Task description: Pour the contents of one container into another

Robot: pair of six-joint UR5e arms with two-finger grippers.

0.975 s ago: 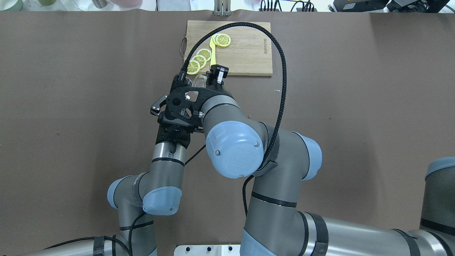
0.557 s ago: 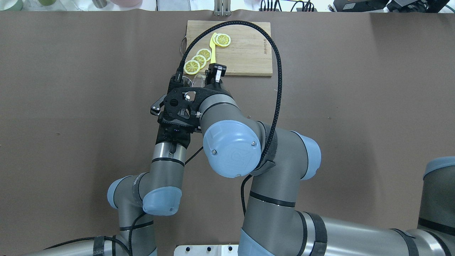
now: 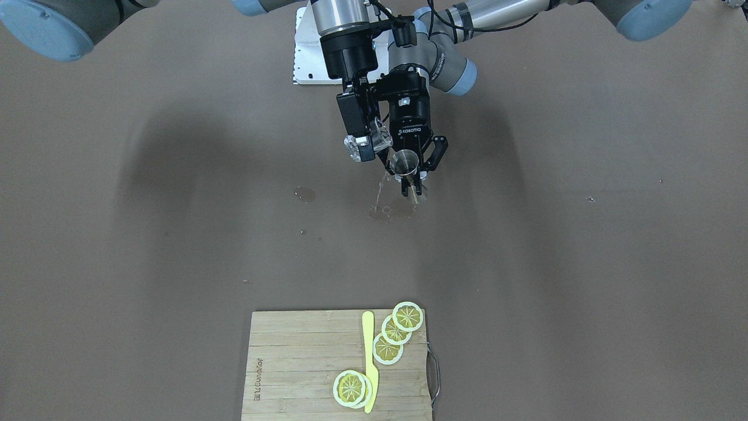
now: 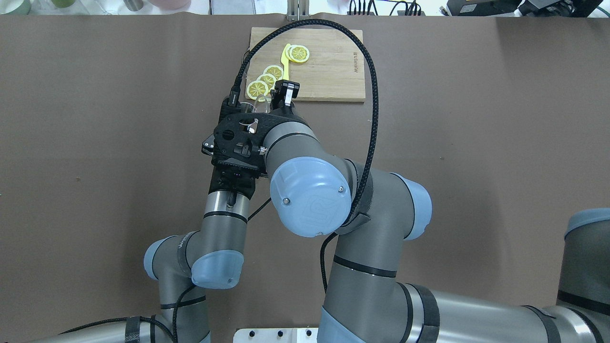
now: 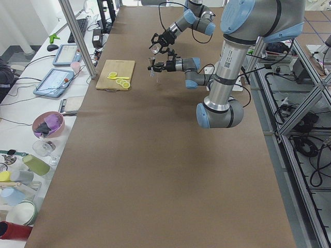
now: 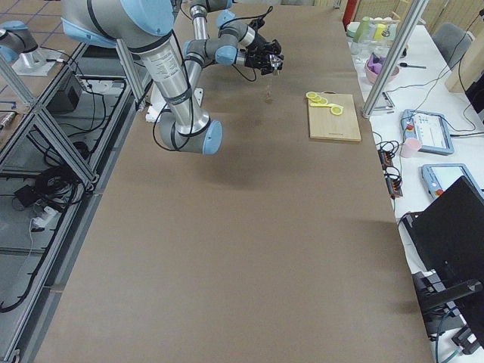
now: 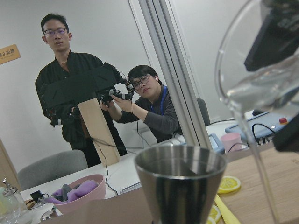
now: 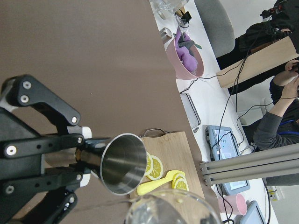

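The steel jigger (image 3: 404, 161) stands upright above the table, my left gripper (image 3: 411, 179) shut on its waist. Its open top cone fills the lower middle of the left wrist view (image 7: 180, 186) and also shows in the right wrist view (image 8: 122, 163). Just beside and above it, the clear glass cup (image 3: 381, 136) is tilted toward the jigger with my right gripper (image 3: 370, 144) shut on it. Clear liquid sits in the tipped cup (image 7: 264, 88). From overhead, the right wrist (image 4: 248, 133) covers the left gripper and jigger; the cup (image 4: 259, 101) peeks out past it.
Wet patches (image 3: 385, 209) lie on the brown table under the jigger, and a smaller one (image 3: 304, 194) to the side. A wooden cutting board (image 3: 292, 362) with lemon slices (image 3: 388, 348) and a yellow knife (image 3: 368, 356) lies beyond. Two people (image 7: 149, 102) stand past the table.
My right wrist has risen slightly, carrying the cup with it. The left arm has not moved.
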